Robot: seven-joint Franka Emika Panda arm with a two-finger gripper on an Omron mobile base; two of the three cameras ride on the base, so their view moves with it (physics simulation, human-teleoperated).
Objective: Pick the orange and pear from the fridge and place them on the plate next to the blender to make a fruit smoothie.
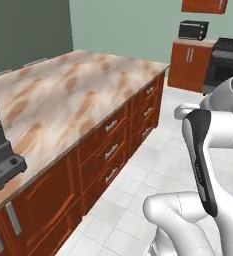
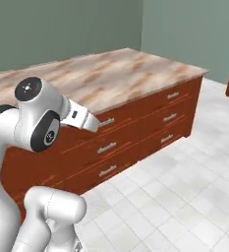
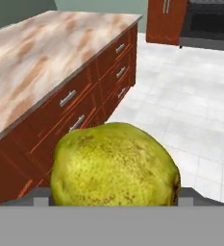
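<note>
Speckled yellow-green skin covers the rounded pear (image 3: pixel 114 166) we hold clamped in our gripper (image 3: pixel 114 199) at lower centre of the hand view, above the floor beside the marbled counter (image 3: pixel 31 62) with glossy red-brown drawers (image 3: pixel 75 103).

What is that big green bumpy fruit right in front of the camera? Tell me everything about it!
It is the pear: yellow-green, rounded and plump, its skin speckled with tiny brown dots. It sits close to the hand camera, with a grey gripper part at each side, so the gripper seems shut on it, above the white tiled floor beside the wooden island.
</note>
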